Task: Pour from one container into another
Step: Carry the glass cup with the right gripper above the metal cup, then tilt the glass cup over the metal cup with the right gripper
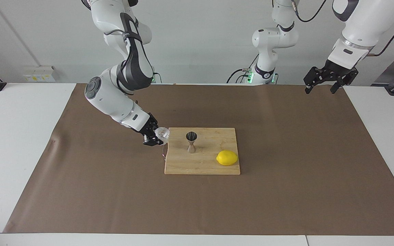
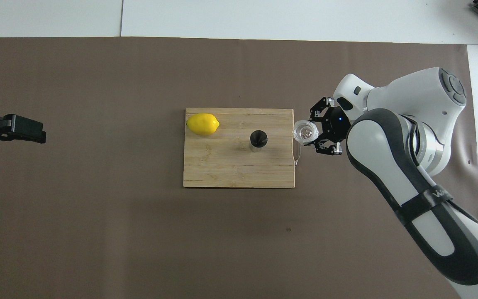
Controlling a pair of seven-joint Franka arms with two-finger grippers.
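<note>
the right gripper [image 1: 156, 136] is clenched on the clear glass tumbler [image 1: 163, 133], holding it in the air over the cutting board's [image 1: 204, 164] edge at the right arm's end, right above the wire handle [image 2: 298, 146] there. the steel jigger [image 1: 191, 141] stands upright on the board, a short way from the tumbler with bare wood between them. a lemon [image 1: 227, 158] lies on the board toward the left arm's end, well clear of the jigger.

the brown paper mat [image 1: 286, 191] lies bare on every side of the board.

the left gripper [image 1: 323, 82] waits up over the mat's edge at its own end of the table, jaws spread and holding nothing.

from above you look straight down into the tumbler's round mouth [image 2: 304, 132] and the jigger's dark cup [image 2: 258, 138], but the jigger's narrow waist shows only from across the table. that facing view also shows the tumbler lifted off the surface, which the overhead one does not.
</note>
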